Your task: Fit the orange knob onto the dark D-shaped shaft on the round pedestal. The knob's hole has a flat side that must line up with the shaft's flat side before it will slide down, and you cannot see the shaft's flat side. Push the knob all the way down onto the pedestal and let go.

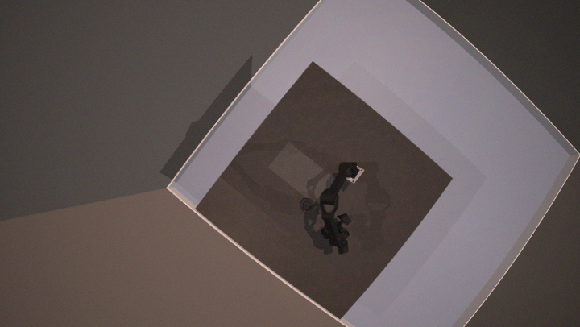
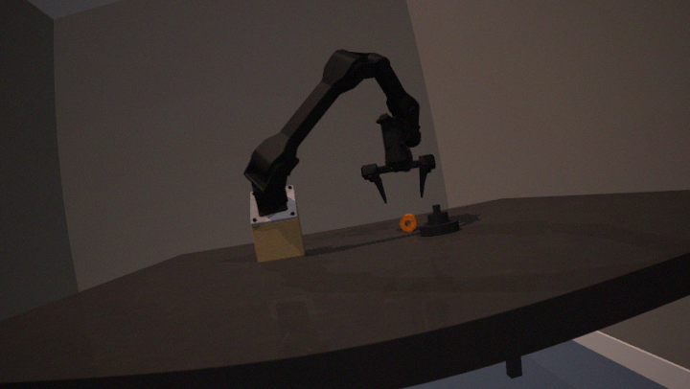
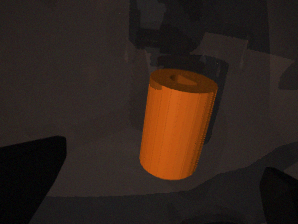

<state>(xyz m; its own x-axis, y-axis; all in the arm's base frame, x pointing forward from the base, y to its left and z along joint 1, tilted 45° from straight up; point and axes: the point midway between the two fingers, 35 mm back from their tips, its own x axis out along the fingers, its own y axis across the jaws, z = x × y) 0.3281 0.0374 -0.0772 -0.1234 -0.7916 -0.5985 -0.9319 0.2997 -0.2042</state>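
The orange knob (image 2: pixel 402 223) (image 3: pixel 175 127) lies on its side on the table, to the left of the round pedestal (image 1: pixel 305 204) (image 2: pixel 438 229) in the exterior view. The wrist view shows its long ribbed side and, at the top end, a D-shaped hole (image 3: pixel 184 79). The arm hides the knob in the top view. The dark shaft (image 2: pixel 436 209) stands upright and bare on the pedestal; its flat side cannot be made out. My gripper (image 2: pixel 403 198) (image 3: pixel 165 164) is open and empty, pointing down above the knob, with one finger on either side of it in the wrist view.
The arm's white base plate (image 2: pixel 285 217) sits on a yellowish block (image 2: pixel 279 243) at the left of the exterior view. The brown table (image 1: pixel 312 93) (image 2: pixel 386 299) carries arm shadows. The pedestal stands close beside the knob, near the right finger in the exterior view.
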